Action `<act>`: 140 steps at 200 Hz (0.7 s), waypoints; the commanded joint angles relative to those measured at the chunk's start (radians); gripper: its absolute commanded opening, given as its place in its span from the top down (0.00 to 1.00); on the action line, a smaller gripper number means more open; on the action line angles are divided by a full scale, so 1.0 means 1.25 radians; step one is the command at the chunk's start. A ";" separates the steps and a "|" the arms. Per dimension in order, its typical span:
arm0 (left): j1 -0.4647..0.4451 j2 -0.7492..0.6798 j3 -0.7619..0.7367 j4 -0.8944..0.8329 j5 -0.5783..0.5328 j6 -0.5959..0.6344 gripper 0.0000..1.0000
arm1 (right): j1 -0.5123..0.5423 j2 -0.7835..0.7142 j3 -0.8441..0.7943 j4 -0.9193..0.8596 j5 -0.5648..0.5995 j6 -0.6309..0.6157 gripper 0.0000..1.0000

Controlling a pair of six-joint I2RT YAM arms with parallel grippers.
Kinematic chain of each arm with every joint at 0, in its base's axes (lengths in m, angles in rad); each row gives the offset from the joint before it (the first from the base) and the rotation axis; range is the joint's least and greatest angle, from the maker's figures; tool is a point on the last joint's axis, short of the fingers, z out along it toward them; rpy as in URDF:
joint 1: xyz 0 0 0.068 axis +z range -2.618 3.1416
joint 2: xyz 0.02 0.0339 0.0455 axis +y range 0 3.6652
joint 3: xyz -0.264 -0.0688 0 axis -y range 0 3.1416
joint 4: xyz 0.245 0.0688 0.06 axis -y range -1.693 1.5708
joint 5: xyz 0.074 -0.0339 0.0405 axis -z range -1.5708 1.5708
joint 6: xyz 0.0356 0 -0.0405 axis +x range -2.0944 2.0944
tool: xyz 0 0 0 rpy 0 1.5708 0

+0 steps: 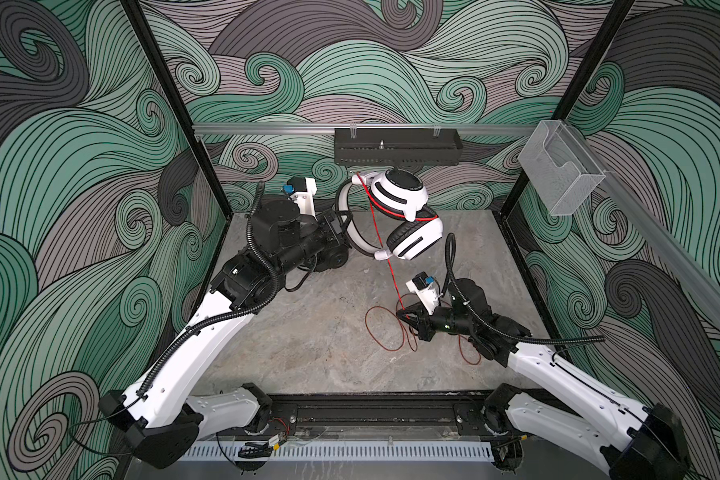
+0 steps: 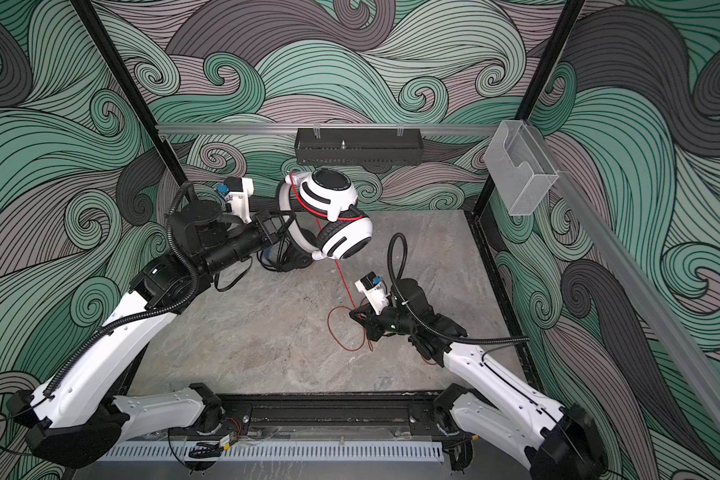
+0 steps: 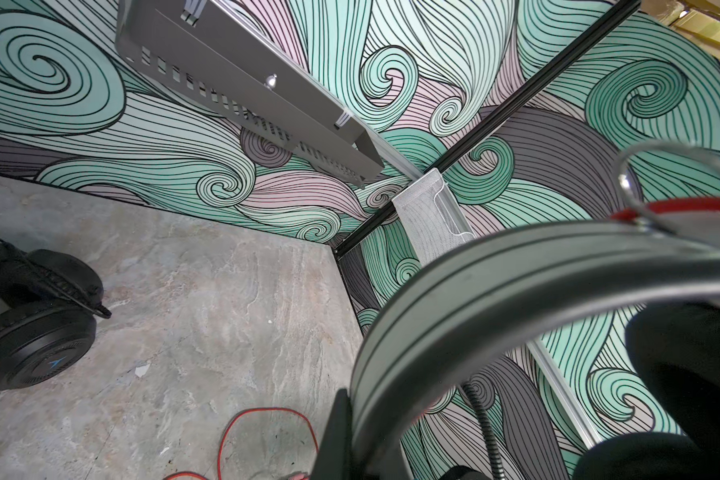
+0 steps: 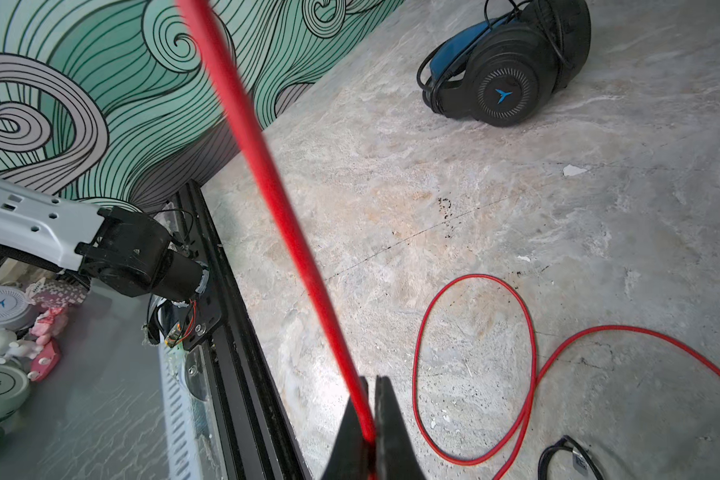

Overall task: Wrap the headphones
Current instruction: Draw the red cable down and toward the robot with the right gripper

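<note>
right wrist view: right gripper [image 4: 371,384] jaws closed on the thin red cable [image 4: 267,166], which runs up taut out of frame. in a top view that line goes straight to the white-and-black headset [image 1: 400,195], held in the air above the far edge of the tabletop [image 1: 308,345]. the left gripper [image 1: 344,222] is clamped shut on its headband; in the left wrist view the band [image 3: 516,266] sits between the fingers [image 3: 333,436]. spare cable lies in loose loops [image 4: 474,365] on the tabletop toward the right edge, beside and partly under the right arm. the black headset [image 4: 504,83] lies near the far left corner, below the left arm, its cable bunched around it.

risks, my read:
- the cable is tight, so more pull from the right arm could twist the headband out of the left jaws or strain the cable where it enters the ear cup.
- the cable is thin and may slide through the closed jaws, so the turn goes slack.
- the floor loops could knot or catch on the right arm while winding.
- a dropped headset would likely land on or near the black one.
</note>
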 commanded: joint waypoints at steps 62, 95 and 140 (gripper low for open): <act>0.020 0.084 0.117 -0.001 -0.250 -0.013 1.00 | 0.171 -0.030 0.126 -0.213 0.249 -0.125 1.00; 0.021 0.102 0.106 -0.023 -0.344 0.057 1.00 | 0.238 -0.016 0.218 -0.294 0.323 -0.172 1.00; 0.021 0.120 0.082 -0.032 -0.406 0.138 1.00 | 0.341 0.044 0.346 -0.385 0.439 -0.257 1.00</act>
